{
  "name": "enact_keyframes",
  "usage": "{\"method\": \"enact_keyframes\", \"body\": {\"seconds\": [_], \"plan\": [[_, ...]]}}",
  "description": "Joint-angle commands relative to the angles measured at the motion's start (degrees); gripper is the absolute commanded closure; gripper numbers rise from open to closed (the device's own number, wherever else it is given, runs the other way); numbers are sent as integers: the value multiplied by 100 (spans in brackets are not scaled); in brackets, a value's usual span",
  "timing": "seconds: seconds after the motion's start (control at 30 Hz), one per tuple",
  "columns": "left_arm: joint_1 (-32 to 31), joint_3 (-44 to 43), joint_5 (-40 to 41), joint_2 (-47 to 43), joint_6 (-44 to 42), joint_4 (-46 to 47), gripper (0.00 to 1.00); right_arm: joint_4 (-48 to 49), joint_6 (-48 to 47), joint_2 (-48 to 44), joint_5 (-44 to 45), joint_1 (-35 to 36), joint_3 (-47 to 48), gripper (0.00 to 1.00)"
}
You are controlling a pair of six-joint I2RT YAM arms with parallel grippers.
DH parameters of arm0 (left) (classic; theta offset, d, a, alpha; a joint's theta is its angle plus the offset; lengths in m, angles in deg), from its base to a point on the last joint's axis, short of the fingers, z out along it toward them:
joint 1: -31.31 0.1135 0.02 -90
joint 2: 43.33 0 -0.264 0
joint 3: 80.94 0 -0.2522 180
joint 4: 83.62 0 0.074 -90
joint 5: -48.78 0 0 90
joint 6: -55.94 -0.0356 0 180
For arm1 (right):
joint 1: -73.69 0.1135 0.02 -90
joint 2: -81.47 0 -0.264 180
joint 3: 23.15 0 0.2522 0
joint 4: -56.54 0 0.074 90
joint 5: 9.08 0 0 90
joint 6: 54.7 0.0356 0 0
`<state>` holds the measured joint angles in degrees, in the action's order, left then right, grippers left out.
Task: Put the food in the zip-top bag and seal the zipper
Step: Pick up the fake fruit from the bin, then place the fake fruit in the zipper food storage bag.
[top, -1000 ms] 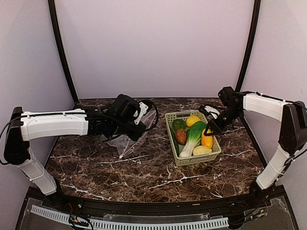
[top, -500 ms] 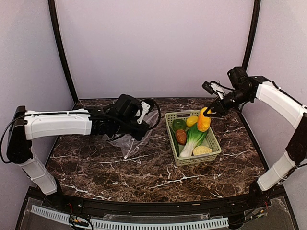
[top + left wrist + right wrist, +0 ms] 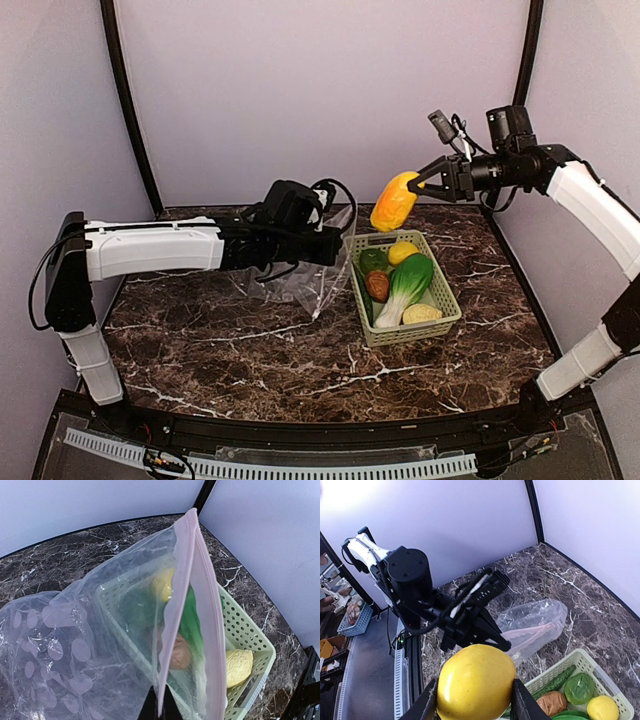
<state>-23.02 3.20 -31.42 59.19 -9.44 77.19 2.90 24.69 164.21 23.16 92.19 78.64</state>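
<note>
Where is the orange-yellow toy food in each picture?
Top external: the orange-yellow piece is upper middle, in the right gripper, in the air above the light green basket.
Left wrist: not in it.
Right wrist: bottom centre, between the gripper's fingers.
Shared landmark: the light green basket shows in all three views.

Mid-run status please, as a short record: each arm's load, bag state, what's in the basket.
left fingers: shut on the zipper edge, holding the zip-top bag up left of the basket
right fingers: shut on the orange-yellow piece, in the air above the basket's far-left corner
bag mouth: unsealed, narrowly parted
food in bag: none visible
in basket: green pepper, lemon, red-brown piece, bok choy, pale yellow piece
</note>
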Motion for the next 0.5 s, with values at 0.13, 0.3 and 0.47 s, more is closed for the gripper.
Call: {"method": "enact_keyframes", "body": {"seconds": [0.13, 0.3, 0.47], "plan": [[-21, -425, -155, 67, 848, 270, 99, 1498, 1194, 218, -472, 319, 100, 85], [-25, -378, -243, -22, 992, 358, 99, 1855, 1499, 553, -265, 551, 39, 86], [-26, -191, -316, -202, 1045, 480, 99, 1896, 1595, 838, 83, 699, 114, 88]]}}
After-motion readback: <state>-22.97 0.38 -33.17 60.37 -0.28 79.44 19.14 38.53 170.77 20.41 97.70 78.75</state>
